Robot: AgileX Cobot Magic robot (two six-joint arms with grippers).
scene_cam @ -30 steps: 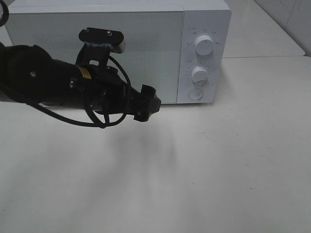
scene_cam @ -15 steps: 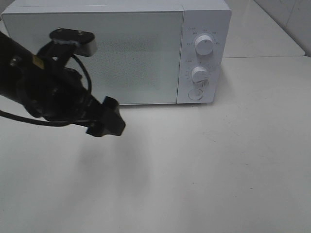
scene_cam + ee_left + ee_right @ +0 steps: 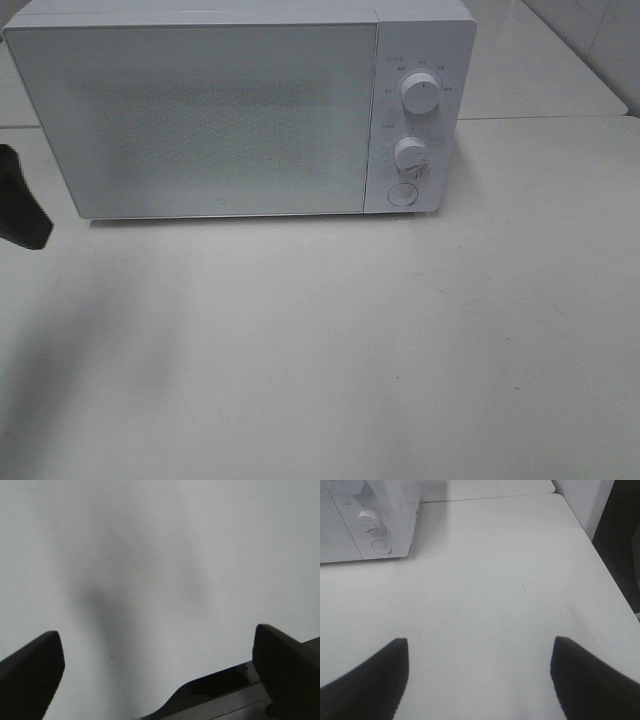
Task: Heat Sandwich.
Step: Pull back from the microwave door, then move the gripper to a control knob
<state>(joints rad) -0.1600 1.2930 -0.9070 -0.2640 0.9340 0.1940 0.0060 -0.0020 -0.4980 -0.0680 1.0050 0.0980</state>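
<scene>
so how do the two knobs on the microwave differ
The upper knob sits near the top of the microwave panel; the lower knob sits just above the round button. The upper knob has a few spaced marks around it; the lower knob has a denser ring of fine ticks. Both are white, round and right of the door.

Left end effector (image 3: 22, 205) cut by edge; microwave's dial markings (image 3: 418, 68) illegible.

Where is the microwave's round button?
In the high view, the round button sits at the microwave's lower right corner, just below the lower knob.
</scene>
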